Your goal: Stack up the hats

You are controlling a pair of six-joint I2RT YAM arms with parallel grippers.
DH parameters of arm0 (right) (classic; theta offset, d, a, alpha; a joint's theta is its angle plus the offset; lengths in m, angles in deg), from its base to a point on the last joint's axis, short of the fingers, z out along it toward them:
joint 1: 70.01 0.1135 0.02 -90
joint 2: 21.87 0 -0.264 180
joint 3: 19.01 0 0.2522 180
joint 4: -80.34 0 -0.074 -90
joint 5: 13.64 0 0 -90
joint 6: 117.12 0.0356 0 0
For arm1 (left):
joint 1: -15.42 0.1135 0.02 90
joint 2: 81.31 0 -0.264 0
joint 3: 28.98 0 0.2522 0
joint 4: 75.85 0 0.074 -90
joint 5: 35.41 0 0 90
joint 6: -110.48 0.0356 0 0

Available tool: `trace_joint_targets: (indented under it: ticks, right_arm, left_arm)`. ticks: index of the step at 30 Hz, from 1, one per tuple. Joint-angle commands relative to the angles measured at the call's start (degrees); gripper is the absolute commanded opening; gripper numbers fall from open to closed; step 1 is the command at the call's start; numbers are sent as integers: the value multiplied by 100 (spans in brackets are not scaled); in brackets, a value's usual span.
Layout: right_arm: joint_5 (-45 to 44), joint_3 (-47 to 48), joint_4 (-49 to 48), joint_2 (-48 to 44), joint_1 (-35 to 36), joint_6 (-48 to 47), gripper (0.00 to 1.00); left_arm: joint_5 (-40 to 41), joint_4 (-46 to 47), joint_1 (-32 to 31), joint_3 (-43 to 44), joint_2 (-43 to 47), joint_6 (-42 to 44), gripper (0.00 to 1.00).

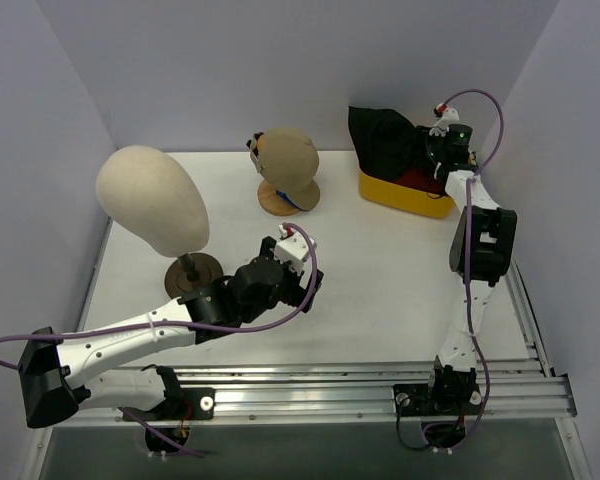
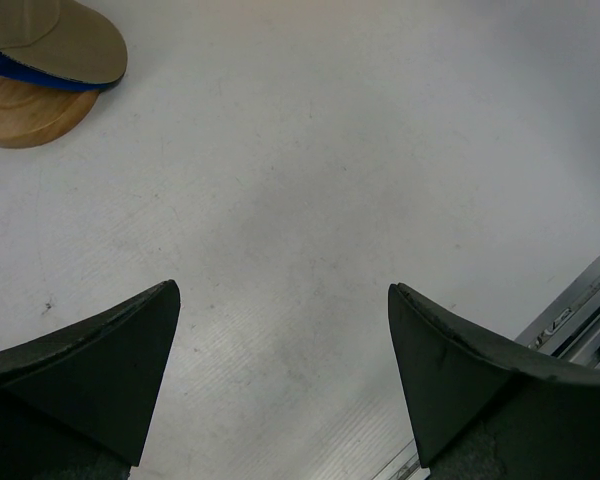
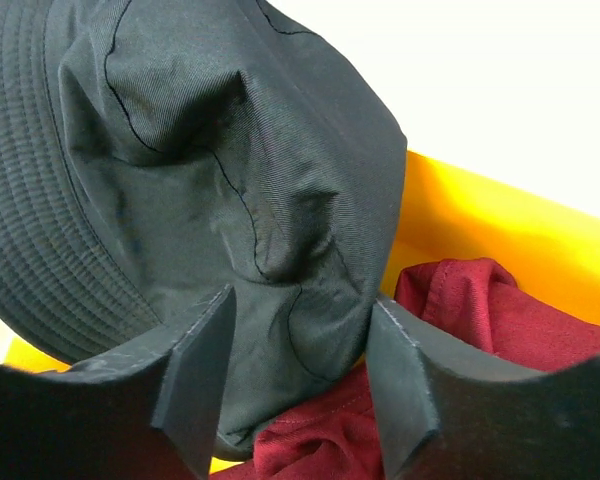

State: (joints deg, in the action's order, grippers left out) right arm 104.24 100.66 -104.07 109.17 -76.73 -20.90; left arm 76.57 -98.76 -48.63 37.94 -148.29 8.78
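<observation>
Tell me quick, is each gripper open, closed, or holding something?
Left gripper: open, holding nothing.
Right gripper: jaws either side of a fold of the black bucket hat; whether it is gripped cannot be told.

A robotics lab cell: white table (image 1: 380,270), plain walls (image 1: 280,70), aluminium rail (image 1: 330,385).

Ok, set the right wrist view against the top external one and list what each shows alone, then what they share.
Right wrist only: the right fingers standing either side of a fold of the black fabric bucket hat, and its stitched brim. Top external only: the cream egg-shaped mannequin head and the tan fabric cap on a round wooden stand. Both: the black hat and the yellow plastic bin.
</observation>
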Motion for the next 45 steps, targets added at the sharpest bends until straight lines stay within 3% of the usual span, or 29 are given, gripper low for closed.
trace_joint_targets:
  ticks: [1, 8, 17, 27, 32, 35, 40, 45]
  right_arm:
    - [16, 211, -266, -246, 22, 99, 45]
    - [-195, 141, -485, -535, 65, 283, 22]
    - [-265, -167, -477, -1528, 197, 248, 0]
    - [-573, -536, -99, -3311, 584, 143, 0]
    - [-670, -282, 971, -3787, 846, 546, 0]
    - [-862, -394, 1702, -4207, 1206, 529, 0]
    - [-1012, -2043, 1327, -5263, 1761, 845, 0]
    - [-1434, -3732, 1054, -6590, 2550, 1399, 0]
  left_arm:
    - [88, 317, 16, 176, 18, 45, 94]
    - [140, 300, 24, 159, 54, 89, 94]
    - [246, 317, 16, 141, 62, 107, 94]
    - [334, -280, 86, 791, -34, -112, 96]
    - [342, -939, 130, 1659, 132, -375, 96]
    - [-262, -1299, 366, 2091, 194, -647, 97]
    - [-1421, -1433, 797, 2410, 360, -1009, 98]
    - [-1740, -1309, 833, 1918, 774, -1106, 99]
